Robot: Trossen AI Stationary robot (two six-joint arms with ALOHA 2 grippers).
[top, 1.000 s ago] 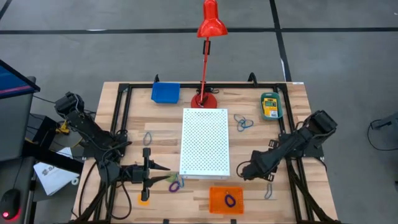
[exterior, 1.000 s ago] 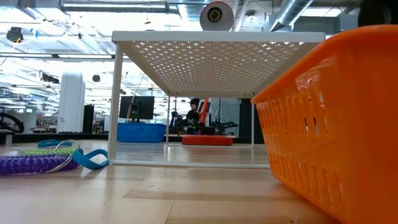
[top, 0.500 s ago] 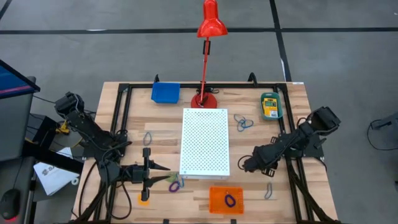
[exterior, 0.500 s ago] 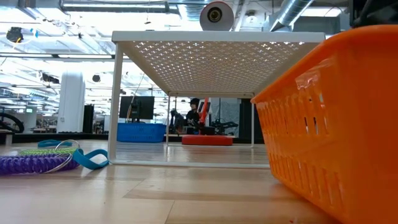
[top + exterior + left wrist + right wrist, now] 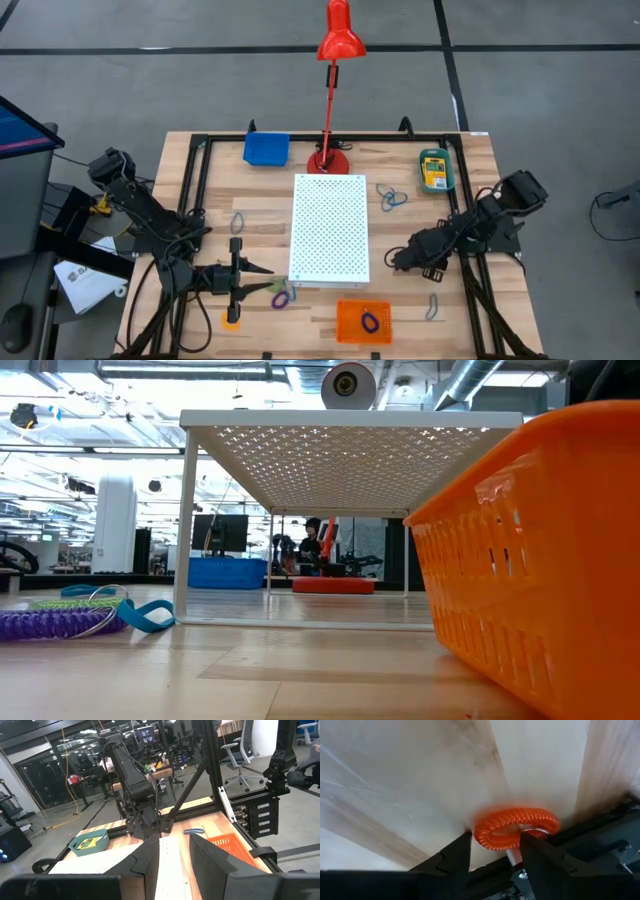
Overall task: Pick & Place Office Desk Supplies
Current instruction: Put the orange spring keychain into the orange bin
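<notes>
Overhead, straight down on the whole table point(image 5: 470, 150). Table-top level, close against the orange tray point(image 5: 540, 550), facing under the white perforated board point(image 5: 350, 422). Left wrist forward across that board toward the right arm. Right wrist very near an orange coil point(image 5: 516, 827).
</notes>
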